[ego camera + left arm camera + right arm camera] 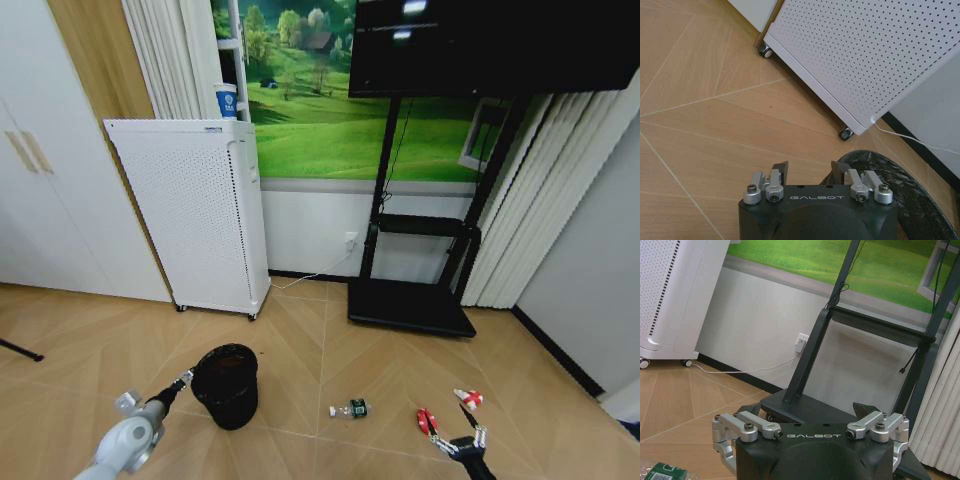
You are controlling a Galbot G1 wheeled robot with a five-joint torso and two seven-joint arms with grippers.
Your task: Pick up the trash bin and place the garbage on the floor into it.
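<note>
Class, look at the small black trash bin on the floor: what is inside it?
From the head view, the trash bin interior looks dark, with no litter visible; its bottom is hidden in shadow. The bottle and two wrappers lie outside on the floor.

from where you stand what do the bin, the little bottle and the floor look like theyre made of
The trash bin: black, matte, with see-through mesh sides, likely metal wire, possibly plastic. The little bottle: clear plastic by its look, with a green label. The floor: light wood-look planks in a herringbone pattern with a soft sheen; real wood or laminate cannot be told.
</note>
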